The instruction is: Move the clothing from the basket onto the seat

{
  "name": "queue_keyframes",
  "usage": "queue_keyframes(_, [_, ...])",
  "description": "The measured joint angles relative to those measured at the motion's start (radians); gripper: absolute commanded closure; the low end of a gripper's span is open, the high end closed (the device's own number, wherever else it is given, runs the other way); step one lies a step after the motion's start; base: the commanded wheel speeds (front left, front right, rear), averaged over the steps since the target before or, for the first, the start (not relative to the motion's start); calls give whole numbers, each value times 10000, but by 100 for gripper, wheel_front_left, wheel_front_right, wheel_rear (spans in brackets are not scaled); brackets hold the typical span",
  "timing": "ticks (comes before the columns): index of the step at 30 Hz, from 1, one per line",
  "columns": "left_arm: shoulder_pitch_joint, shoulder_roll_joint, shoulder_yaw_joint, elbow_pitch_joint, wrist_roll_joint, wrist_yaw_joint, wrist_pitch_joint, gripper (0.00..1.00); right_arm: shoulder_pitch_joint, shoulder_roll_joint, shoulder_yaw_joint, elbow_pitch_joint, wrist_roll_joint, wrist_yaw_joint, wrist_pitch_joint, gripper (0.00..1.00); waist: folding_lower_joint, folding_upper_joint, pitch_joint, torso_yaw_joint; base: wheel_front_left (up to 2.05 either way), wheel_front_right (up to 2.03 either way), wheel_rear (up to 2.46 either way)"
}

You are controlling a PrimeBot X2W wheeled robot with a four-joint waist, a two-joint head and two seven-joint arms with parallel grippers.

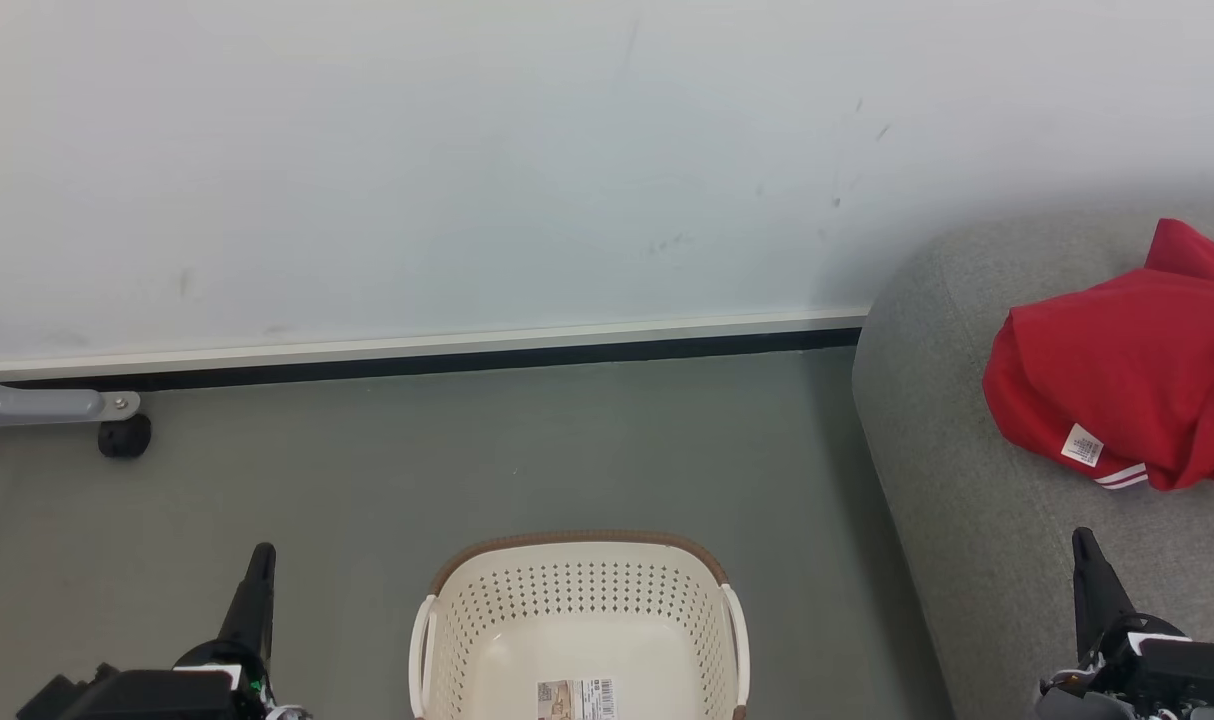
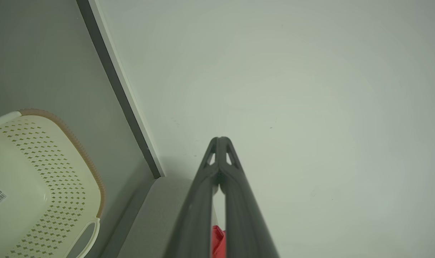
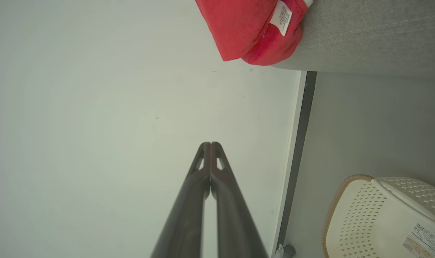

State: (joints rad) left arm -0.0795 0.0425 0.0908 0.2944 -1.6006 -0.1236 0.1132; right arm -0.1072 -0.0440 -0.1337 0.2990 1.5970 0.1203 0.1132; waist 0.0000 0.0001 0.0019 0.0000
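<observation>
Wall (image 1: 467, 150), pale and plain with a white skirting strip at its foot, takes up the upper half of the head view, and a smooth grey-green floor (image 1: 487, 450) runs below it. Next in size is the large grey fabric-upholstered seat (image 1: 937, 470) with a rounded edge, at the robot's right, its far end against the wall. The cream-white perforated plastic basket (image 1: 579, 541), with a brown woven-look rim and two white handles, stands on the floor straight ahead between the two arms, a strip of floor apart from the seat; no fabric lies in it. The bright red fabric clothing (image 1: 1117, 380) lies crumpled on top of the seat, well apart from the basket, with white stripe trim showing at its near hem. The left end effector (image 1: 263, 552) hangs over the floor left of the basket and the right end effector (image 1: 1081, 540) over the seat's near part, short of the clothing; both have their long dark fingers pressed together, and neither grips anything. Smallest are the barcode sticker (image 1: 576, 698) on the basket's bottom and the white label tag (image 1: 1082, 445) on the clothing. By my reading the transfer itself is done and the arms are at rest. The next move calls only for keeping both arms clear of the clothing.
</observation>
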Motion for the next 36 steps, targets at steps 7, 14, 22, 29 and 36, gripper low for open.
queue_keyframes(7, [0,0,0,0,0,0,0,100,0,0,0,-2,0,0,0,100,0,0,0,0,0,0,0])
queue_keyframes(14, [0,0,0,0,0,0,0,100,0,0,0,-2,0,0,0,100,0,0,0,0,0,0,0])
queue_keyframes(22, [0,0,0,-2,0,0,0,100,0,0,0,-4,0,0,0,100,0,0,0,0,0,0,0])
queue_keyframes(29, [0,0,0,-2,0,0,0,100,0,0,0,-6,0,0,0,100,0,0,1,0,0,0,0])
queue_keyframes(36, [0,0,0,-2,0,0,0,100,0,0,0,-6,0,0,0,100,0,0,1,0,0,0,0])
